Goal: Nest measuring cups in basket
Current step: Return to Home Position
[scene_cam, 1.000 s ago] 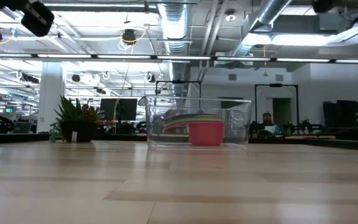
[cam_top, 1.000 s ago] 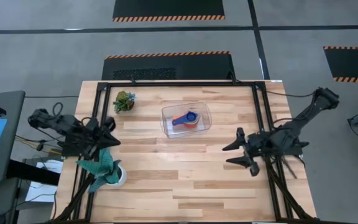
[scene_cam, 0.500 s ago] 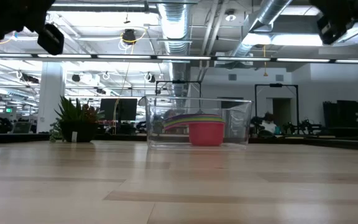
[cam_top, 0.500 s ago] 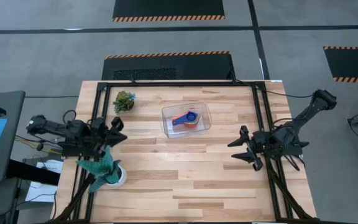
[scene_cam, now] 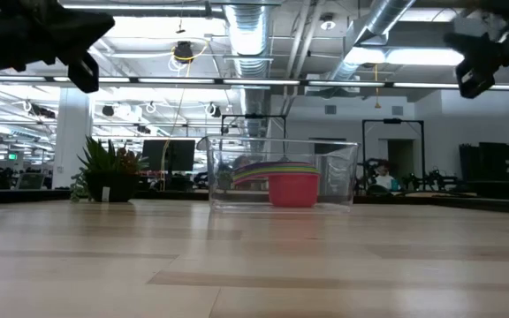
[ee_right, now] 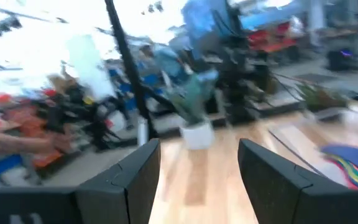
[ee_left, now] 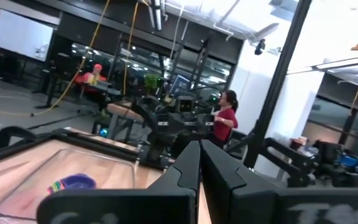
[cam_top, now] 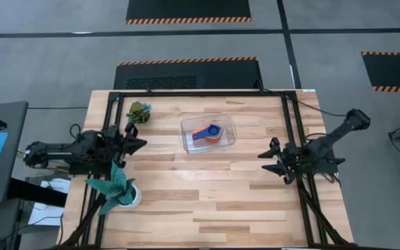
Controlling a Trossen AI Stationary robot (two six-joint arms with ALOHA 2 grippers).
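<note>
Measuring cups (cam_top: 207,132) sit stacked inside the clear basket (cam_top: 229,125) at the far middle of the table, so the nesting looks done. Left gripper (cam_top: 142,144), jaws pressed together, hangs over the left edge. Right gripper (cam_top: 268,161), jaws spread, hangs at the right. Both are well apart from the basket. Likeliest slip: the left arm brushing the potted plant (cam_top: 120,191) just beside it and tipping it.

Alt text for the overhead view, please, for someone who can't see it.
A clear basket with the nested measuring cups sits centre rear on the wooden table. The left gripper, shut, and right gripper, open, hang near the side edges, away from it. A small plant and a teal plant stand at left.
</note>
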